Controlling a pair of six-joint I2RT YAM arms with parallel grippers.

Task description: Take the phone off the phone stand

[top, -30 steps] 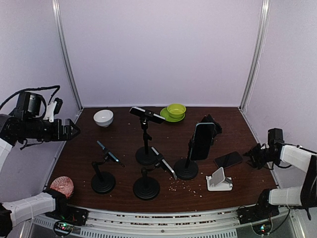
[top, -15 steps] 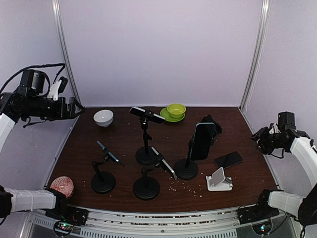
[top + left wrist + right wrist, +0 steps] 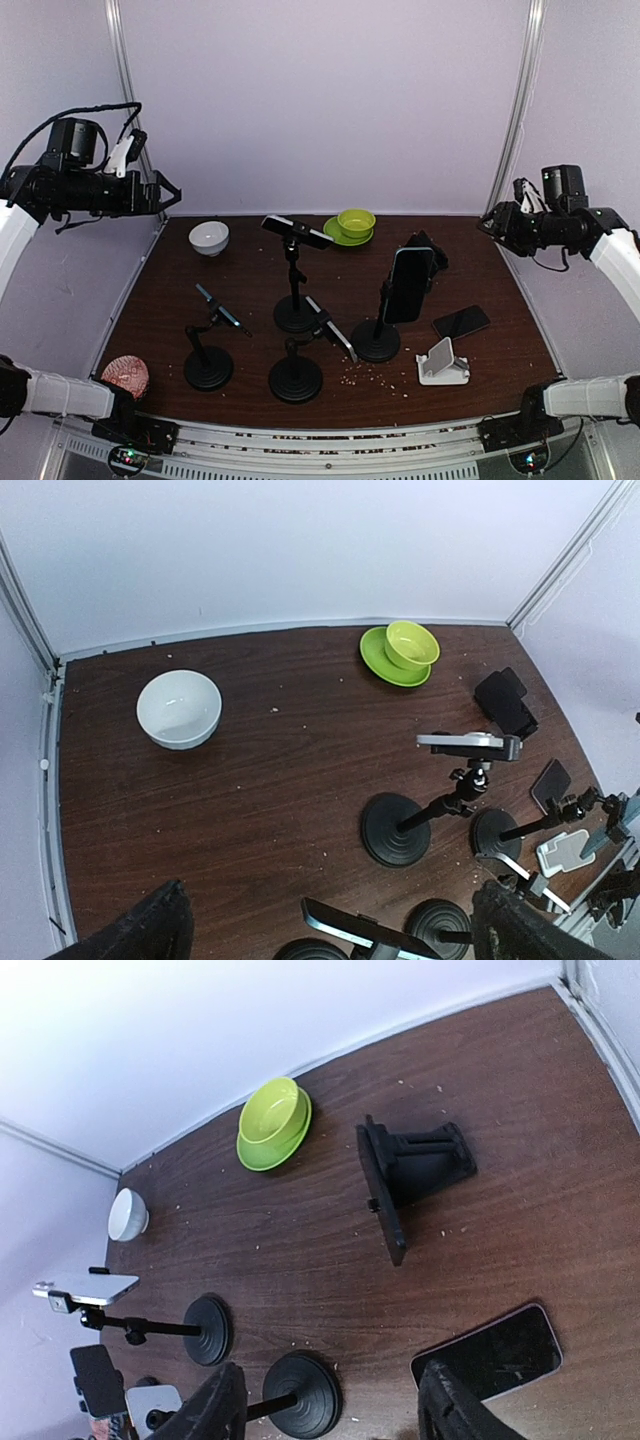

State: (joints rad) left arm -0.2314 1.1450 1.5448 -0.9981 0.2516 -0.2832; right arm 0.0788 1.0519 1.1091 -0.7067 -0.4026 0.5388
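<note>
The phone (image 3: 461, 321) lies flat on the brown table, screen up, just behind the phone stand (image 3: 443, 362), which is white and holds nothing. The phone also shows in the right wrist view (image 3: 490, 1352) with a pale pinkish edge, and in the left wrist view (image 3: 551, 783). The stand shows small in the left wrist view (image 3: 563, 850) but not in the right wrist view (image 3: 150, 1405). My left gripper (image 3: 165, 195) is open, high over the far left edge. My right gripper (image 3: 490, 222) is open, high over the far right edge. Both are empty.
Several black pole holders (image 3: 295, 315) with round bases stand mid-table, one clamping a larger black phone (image 3: 410, 283). A white bowl (image 3: 209, 237) and a green bowl on a plate (image 3: 355, 222) sit at the back. A black mount (image 3: 415, 1165) lies back right. A patterned ball (image 3: 125, 375) sits front left.
Both arms have risen and swung toward the back of the table. The left gripper moved up and right, the right gripper up and away from the phone. The phone and stand have not moved.
</note>
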